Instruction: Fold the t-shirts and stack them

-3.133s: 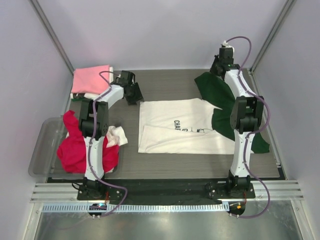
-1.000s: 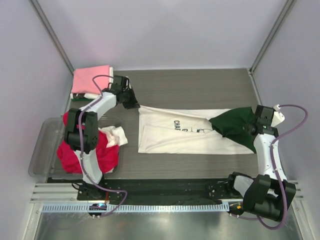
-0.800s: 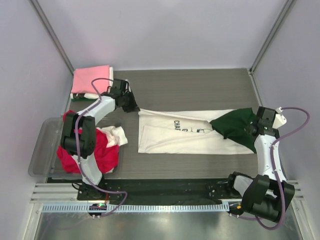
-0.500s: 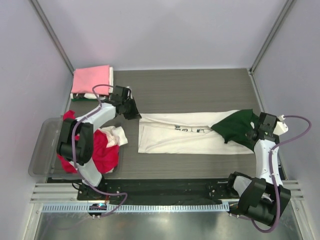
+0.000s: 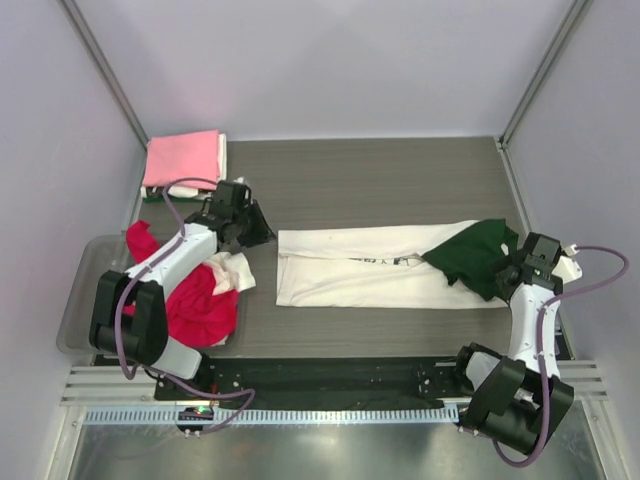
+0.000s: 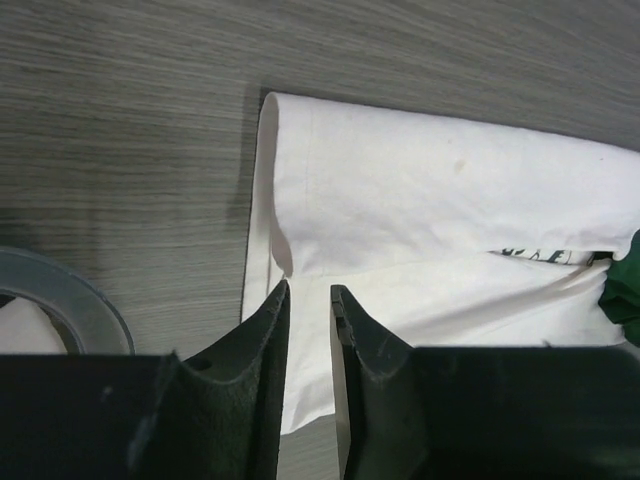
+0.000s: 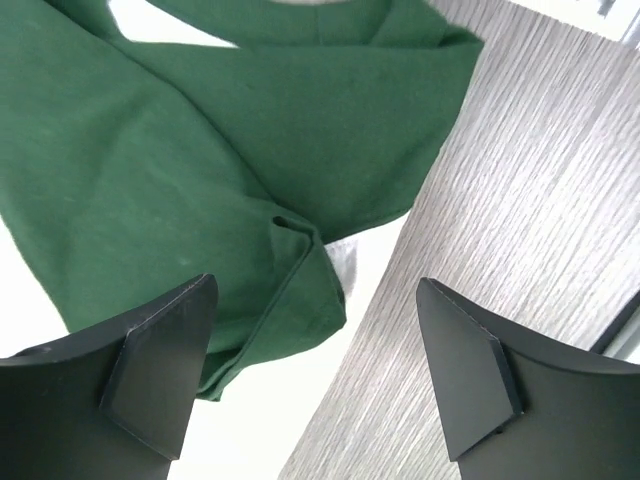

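- From above, the white tee [image 5: 370, 265] is seen laid in a long flat band across the middle of the table [image 5: 380, 170]. The green tee [image 5: 475, 255] is bunched over its right end.
- Only in the top view are the other shirts shown. The pink tee [image 5: 182, 158] is folded at the far left corner, and the red tee [image 5: 195, 310] is heaped at the left over the right side of the bin [image 5: 80, 300]. A small white cloth [image 5: 232, 270] lies against the red tee.
- In that view the left gripper [image 5: 262, 233] is placed just beside the white tee's left end, and the right gripper [image 5: 510, 268] at the green tee's right edge. How their fingers stand cannot be made out there.
- In the left wrist view, the left gripper [image 6: 308, 290] is shown with its fingers parted by a narrow slit and nothing between them. Its tips are set at a raised fold on the white tee's edge. Whether they touch it cannot be told.
- In the right wrist view, the right gripper [image 7: 315, 290] is shown spread wide and holding nothing. It is above the green tee's rumpled edge, with white cloth beneath and bare table to the right.
- A line of black print [image 6: 530, 253] is caught in the white tee's fold. It is too small to read from above. In the left wrist view only cut-off letter fragments are shown, and these are not readable.
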{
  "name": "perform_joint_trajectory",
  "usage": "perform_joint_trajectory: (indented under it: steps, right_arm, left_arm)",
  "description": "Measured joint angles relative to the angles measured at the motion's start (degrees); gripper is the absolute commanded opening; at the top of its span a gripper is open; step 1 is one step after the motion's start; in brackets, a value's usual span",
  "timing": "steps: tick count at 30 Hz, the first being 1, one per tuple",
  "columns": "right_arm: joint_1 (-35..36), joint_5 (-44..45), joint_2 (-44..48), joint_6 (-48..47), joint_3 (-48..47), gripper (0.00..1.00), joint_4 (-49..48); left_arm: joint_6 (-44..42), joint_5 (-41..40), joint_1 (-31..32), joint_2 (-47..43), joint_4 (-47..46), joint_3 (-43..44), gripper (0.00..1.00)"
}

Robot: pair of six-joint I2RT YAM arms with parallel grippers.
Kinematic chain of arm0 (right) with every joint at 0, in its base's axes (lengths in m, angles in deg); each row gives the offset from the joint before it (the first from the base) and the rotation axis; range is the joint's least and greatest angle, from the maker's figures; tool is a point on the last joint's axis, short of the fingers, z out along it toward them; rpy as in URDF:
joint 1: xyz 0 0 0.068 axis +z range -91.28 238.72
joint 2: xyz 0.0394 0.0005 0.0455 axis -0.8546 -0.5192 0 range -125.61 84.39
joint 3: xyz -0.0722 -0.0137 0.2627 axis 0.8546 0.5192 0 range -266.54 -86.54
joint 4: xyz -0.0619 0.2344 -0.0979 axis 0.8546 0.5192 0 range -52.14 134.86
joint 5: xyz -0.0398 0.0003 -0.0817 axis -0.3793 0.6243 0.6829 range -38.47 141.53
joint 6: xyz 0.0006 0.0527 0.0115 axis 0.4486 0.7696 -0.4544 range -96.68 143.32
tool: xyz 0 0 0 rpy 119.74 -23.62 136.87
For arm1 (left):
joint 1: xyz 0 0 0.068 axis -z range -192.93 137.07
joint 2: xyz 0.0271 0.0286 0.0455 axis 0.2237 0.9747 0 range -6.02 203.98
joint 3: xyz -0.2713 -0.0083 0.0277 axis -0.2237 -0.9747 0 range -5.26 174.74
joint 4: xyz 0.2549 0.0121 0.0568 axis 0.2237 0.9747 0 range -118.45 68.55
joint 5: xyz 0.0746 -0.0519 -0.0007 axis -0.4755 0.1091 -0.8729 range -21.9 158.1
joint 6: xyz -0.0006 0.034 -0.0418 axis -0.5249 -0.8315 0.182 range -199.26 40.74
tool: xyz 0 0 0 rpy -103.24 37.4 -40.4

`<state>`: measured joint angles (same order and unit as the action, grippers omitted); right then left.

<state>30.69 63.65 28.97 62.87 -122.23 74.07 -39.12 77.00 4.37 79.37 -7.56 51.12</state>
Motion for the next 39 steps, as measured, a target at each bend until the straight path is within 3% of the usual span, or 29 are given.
perform_joint_trajectory:
  steps: [7, 11, 15, 19, 29, 33, 39]
  right_arm:
    - [0.20, -3.43, 2.54, 1.03, -4.52, 0.77, 0.55]
    - [3.19, -7.32, 2.51, 2.32, -4.52, 0.74, -1.64]
    - [8.07, -11.61, -5.18, 2.84, -4.50, 0.62, -5.92]
    - [9.68, -15.08, -14.38, 2.86, -2.54, 0.56, -9.97]
    - [9.77, -16.11, -22.36, 2.93, -1.68, 0.46, -13.31]
    - [11.45, -16.09, -29.68, 3.15, -7.65, 0.46, -14.38]
    - [19.41, -15.23, -44.04, 4.13, -21.86, 0.46, -18.03]
  left_arm:
    - [-1.66, -4.28, 3.39, 0.44, 3.41, 9.33, 0.30]
    - [-3.32, -4.68, 7.98, 7.06, 3.89, 17.46, 0.30]
    - [-3.96, -4.00, 11.08, 15.37, 3.98, 20.31, 0.29]
    - [-4.15, -3.28, 13.14, 22.23, 5.64, 20.31, 0.29]
    - [-2.86, -3.02, 14.10, 24.24, 6.01, 15.34, 0.24]
    - [-0.74, -3.10, 14.62, 20.35, 3.06, 9.75, 0.25]
    - [6.58, -2.93, 19.34, 13.11, -3.34, -1.42, 0.23]
